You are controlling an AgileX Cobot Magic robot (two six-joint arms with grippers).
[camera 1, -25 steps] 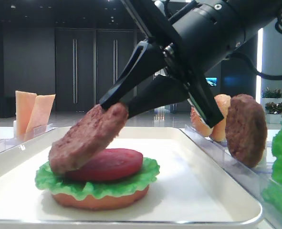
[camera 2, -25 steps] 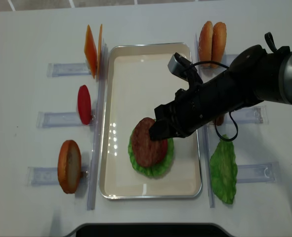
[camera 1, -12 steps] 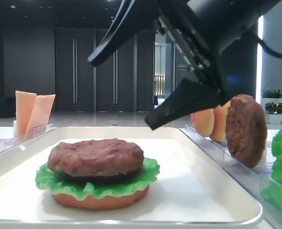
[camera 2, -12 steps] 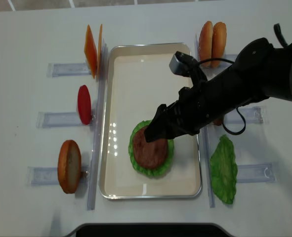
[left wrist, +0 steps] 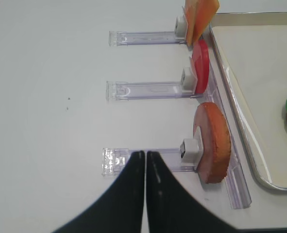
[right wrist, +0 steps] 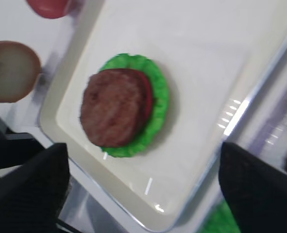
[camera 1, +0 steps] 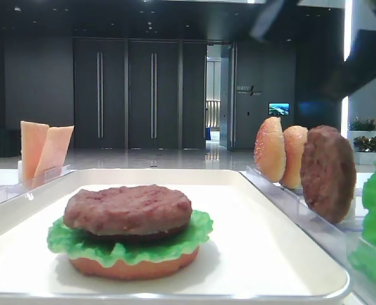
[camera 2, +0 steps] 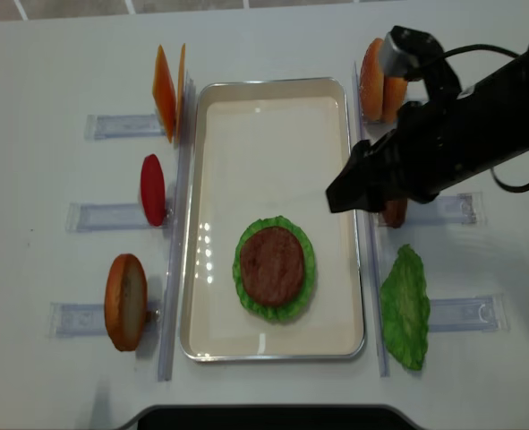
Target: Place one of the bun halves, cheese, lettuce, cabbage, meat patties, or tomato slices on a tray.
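Patty (camera 2: pixel 272 266) now released flat on stack in tray (camera 2: pixel 273 98); my right jaws (right wrist: pixel 143 187) apart, lifted off, seemingly empty. Left jaws (left wrist: pixel 145 160) together.

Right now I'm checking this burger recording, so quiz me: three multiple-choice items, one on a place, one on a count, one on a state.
1. Where does the top patty lie?
A. in a rack
B. on the stack in the tray
C. in the right pincer

2. How many cheese slabs stand left of the tray?
A. two
B. four
C. none

3. How is the left pincer?
A. wide open
B. shut on a bun
C. shut, holding nothing

Key: 1 B, the patty sits flat over the lettuce, clear of the right pincer. 2 A, two orange slabs stand together. 3 C, the tips meet with nothing between them.
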